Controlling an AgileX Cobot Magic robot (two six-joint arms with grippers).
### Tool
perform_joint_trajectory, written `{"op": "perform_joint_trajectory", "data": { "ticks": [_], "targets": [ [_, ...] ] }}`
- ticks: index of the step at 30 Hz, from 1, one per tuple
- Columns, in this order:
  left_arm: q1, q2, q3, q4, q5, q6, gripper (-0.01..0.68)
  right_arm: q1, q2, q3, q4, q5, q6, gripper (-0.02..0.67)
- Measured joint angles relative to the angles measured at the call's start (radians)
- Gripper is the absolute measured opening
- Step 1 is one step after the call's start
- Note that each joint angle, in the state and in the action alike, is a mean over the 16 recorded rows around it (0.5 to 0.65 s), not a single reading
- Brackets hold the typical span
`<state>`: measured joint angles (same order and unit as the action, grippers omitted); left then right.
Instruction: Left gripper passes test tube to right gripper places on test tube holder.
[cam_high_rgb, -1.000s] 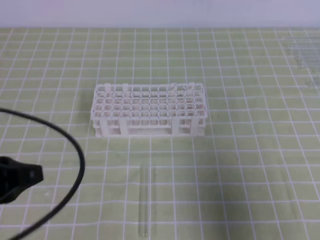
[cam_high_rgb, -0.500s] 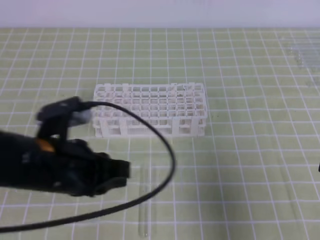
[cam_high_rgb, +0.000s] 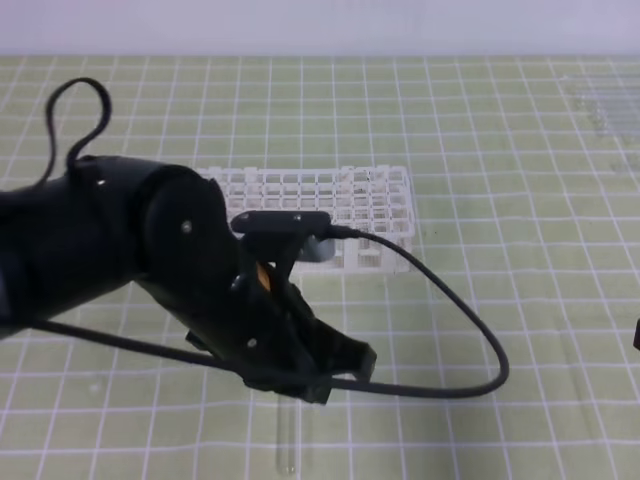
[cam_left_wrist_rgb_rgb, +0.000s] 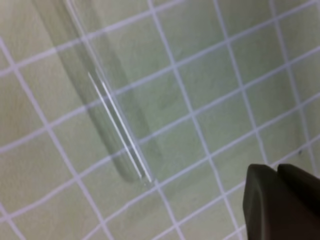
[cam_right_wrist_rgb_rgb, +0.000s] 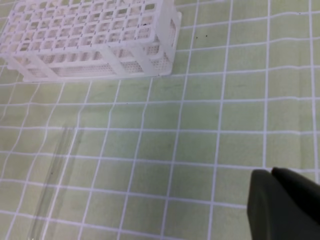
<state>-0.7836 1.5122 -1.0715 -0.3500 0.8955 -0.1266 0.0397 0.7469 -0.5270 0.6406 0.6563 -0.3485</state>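
The test tube (cam_high_rgb: 288, 440), clear and slim, lies flat on the green grid mat in front of the test tube holder (cam_high_rgb: 375, 200), a white lattice rack. My left gripper (cam_high_rgb: 335, 375) hovers just above the tube's upper part, its bulky black arm covering the rack's left half. In the left wrist view the tube (cam_left_wrist_rgb_rgb: 107, 107) runs diagonally, and the left gripper (cam_left_wrist_rgb_rgb: 276, 172) sits to its lower right with fingers together, holding nothing. The right gripper (cam_right_wrist_rgb_rgb: 271, 175) is shut and empty, well right of the tube (cam_right_wrist_rgb_rgb: 55, 185) and nearer than the rack (cam_right_wrist_rgb_rgb: 90, 35).
A black cable (cam_high_rgb: 460, 340) loops from the left wrist out to the right over the mat. A faint transparent rack (cam_high_rgb: 605, 100) stands at the far right back. A dark sliver of the right arm (cam_high_rgb: 637, 335) shows at the right edge.
The left arm has swept in from the left edge toward the middle and now hangs over the tube. Its cable has swung right. The tube and the rack have not moved.
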Motion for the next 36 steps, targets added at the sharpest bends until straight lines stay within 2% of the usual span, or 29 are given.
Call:
{"op": "perform_joint_trajectory", "data": {
  "ticks": [11, 16, 26, 36],
  "targets": [
    [-0.01, 0.096, -0.04, 0.02, 0.017, 0.037, 0.306, 0.0, 0.0, 0.0, 0.0, -0.017, -0.005, -0.018],
    [-0.01, 0.122, -0.041, 0.074, 0.004, -0.007, 0.377, 0.0, 0.0, 0.0, 0.0, -0.026, -0.006, -0.018],
    [-0.01, 0.186, -0.041, 0.165, 0.018, -0.111, 0.383, 0.0, 0.0, 0.007, 0.002, -0.038, -0.006, -0.018],
    [-0.011, 0.217, -0.041, 0.169, 0.013, -0.14, 0.381, 0.0, 0.0, 0.011, 0.008, -0.044, -0.006, -0.018]
  ]
}}
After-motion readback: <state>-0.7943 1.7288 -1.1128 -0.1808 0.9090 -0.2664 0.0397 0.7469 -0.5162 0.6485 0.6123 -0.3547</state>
